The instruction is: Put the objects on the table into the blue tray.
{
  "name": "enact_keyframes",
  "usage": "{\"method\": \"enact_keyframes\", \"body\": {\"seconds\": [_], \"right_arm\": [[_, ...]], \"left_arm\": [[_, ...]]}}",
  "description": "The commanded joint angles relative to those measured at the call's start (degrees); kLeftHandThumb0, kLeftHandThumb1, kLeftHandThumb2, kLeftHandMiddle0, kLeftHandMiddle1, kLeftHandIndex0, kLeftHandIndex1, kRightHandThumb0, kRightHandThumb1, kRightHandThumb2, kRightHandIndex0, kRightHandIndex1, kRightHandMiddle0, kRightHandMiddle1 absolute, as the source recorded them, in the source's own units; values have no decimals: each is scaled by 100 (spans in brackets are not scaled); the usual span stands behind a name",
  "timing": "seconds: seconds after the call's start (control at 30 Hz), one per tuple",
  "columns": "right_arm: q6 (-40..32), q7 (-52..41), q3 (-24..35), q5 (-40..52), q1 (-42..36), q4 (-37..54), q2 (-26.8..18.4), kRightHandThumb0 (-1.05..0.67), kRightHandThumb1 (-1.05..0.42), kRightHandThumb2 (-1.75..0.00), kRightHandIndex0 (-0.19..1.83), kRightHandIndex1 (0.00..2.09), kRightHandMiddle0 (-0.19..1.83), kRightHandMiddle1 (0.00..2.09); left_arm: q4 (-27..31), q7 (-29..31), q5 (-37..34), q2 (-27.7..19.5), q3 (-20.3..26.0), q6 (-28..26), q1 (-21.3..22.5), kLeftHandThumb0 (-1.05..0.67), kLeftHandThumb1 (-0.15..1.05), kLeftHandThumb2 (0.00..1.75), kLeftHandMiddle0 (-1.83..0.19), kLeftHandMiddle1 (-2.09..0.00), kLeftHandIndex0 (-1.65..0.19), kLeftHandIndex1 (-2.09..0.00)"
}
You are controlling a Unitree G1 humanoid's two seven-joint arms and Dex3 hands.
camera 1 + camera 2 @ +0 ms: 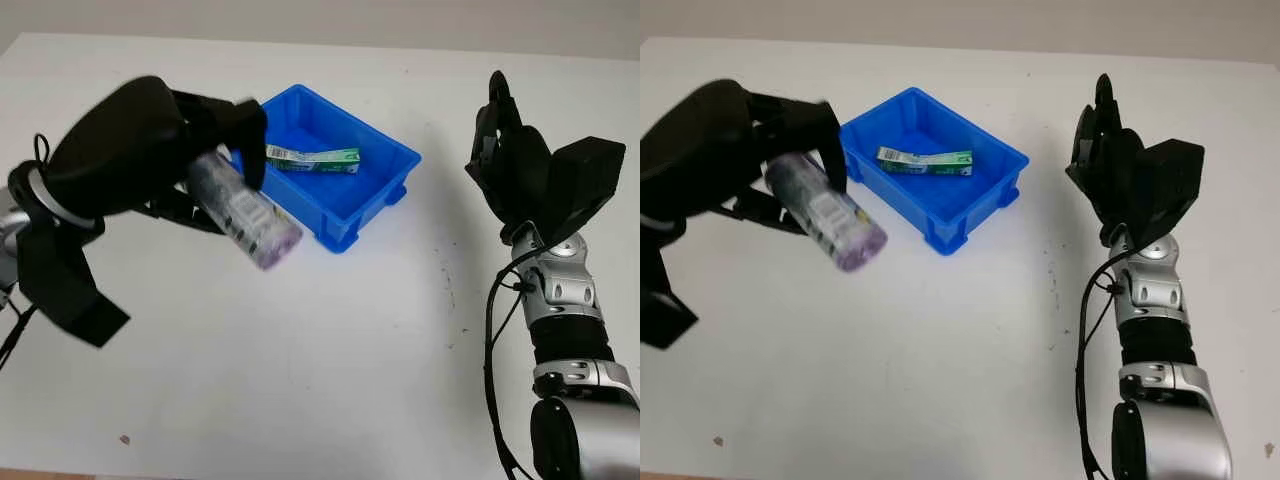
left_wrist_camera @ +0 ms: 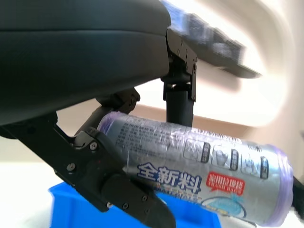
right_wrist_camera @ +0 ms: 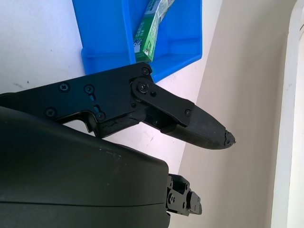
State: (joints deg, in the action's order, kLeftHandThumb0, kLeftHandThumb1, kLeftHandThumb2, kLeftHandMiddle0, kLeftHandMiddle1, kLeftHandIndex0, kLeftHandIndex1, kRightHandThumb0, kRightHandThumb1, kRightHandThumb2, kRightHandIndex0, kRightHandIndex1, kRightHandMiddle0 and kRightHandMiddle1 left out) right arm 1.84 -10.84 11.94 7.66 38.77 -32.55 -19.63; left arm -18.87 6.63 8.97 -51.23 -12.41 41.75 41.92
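My left hand (image 1: 215, 150) is raised above the table just left of the blue tray (image 1: 385, 195), shut on a clear plastic roll with purple ends and printed labels (image 1: 245, 212). The roll (image 2: 199, 166) slants down toward the tray's near-left corner, its lower end free. A green and white box (image 1: 313, 159) lies inside the tray. My right hand (image 1: 510, 150) is open, held level over the table to the right of the tray; the right wrist view looks past its finger (image 3: 199, 126) at the tray (image 3: 99, 28) and the box (image 3: 152, 31).
The white table (image 1: 330, 360) stretches wide in front of the tray and between the two arms. A few small dark specks mark it near my right forearm and the front left edge.
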Motion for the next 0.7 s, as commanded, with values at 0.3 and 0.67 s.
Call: {"method": "enact_keyframes", "body": {"seconds": [0.3,0.67], "right_arm": [[-51,33,31,45,-130,187,88,-65,-105,-88,-19,0,-19,0],[-79,62,17,49,-154,238,153,-64,-105,-89,-19,0,-19,0]], "left_arm": [[-1430,641,284,1310,314,-1731,1341,-43,105,32,-85,-209,-48,-209],[-4189,259,903,2730,43,-1838,2788,-49,105,41,-87,-209,-58,-209]]}}
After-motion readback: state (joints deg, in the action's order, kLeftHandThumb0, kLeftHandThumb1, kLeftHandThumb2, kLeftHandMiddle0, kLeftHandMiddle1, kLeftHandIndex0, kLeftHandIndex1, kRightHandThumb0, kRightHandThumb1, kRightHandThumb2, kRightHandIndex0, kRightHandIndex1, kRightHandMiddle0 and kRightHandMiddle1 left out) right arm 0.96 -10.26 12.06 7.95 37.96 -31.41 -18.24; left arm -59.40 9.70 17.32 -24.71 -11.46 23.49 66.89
